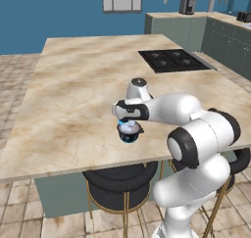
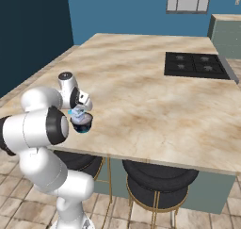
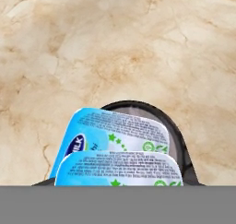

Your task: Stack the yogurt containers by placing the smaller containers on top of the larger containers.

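We have the small pale-blue cup (image 3: 117, 149) right under the hand, and the question for the next move is how it sits over the dark cup (image 1: 129, 132) below it. In the hand view the small cup's printed blue and white top lies close in front of the camera, with the dark cup's rounded rim (image 3: 161, 114) arcing out beyond it on the far side and to the right. So we judge the small cup to be roughly over the dark cup's mouth, perhaps a little off centre toward the camera side.

From both base views the gripper (image 1: 128, 120) points straight down at the near part of the marble bench (image 1: 73, 100), just above the dark cup, with a pale-blue patch between hand and cup. The fingers stand partly closed, and we take them to be holding the small cup, though the fingertips themselves are hidden. Whether the small cup already rests on the dark cup's top we cannot tell.

If it does not, the move we expect is a short straight descent, then letting go.
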